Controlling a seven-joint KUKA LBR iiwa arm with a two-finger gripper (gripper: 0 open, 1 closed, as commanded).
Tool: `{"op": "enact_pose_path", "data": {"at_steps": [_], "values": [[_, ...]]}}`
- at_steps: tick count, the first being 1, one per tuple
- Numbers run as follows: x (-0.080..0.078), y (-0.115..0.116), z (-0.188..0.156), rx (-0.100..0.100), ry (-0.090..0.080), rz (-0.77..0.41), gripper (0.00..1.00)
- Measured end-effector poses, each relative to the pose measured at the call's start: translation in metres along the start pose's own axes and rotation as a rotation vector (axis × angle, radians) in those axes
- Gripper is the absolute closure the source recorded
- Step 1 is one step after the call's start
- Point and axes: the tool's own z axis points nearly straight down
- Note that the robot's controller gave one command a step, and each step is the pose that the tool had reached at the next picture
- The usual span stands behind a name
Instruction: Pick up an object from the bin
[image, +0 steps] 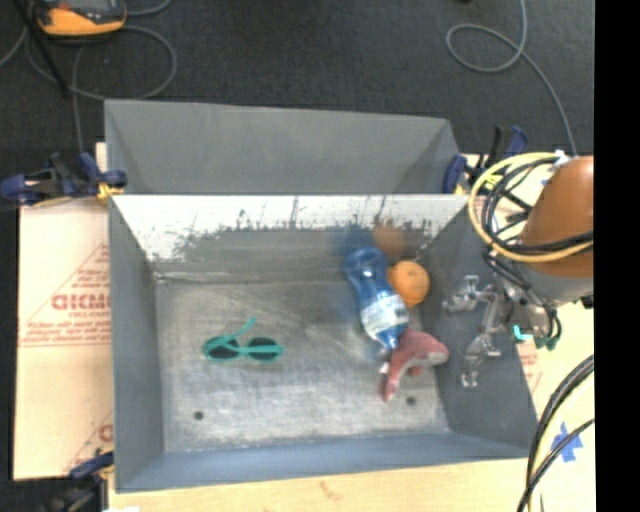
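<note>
Claw (470, 335) at right of frame, over the sloped right wall of the bin (130, 330); fingers spread, nothing between them. Nearest thing is a pink curved toy (408, 360) just to its left on the floor. A blue bottle (372, 297) lies above the toy, with an orange ball (409, 282) touching its right side. Green sunglasses (243, 347) lie well apart, lower left. Judgement: nothing picked yet; descent, closing on one thing and the lift all remain.

The tool (467, 337), fingers apart, hangs beside a pink toy (408, 362), blue bottle (372, 300) and orange ball (408, 282).
</note>
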Motion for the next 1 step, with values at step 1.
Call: {"op": "enact_pose_path", "data": {"at_steps": [1], "values": [[-0.0018,0.0003,-0.0029,0.002,-0.006,-0.002,0.0]]}}
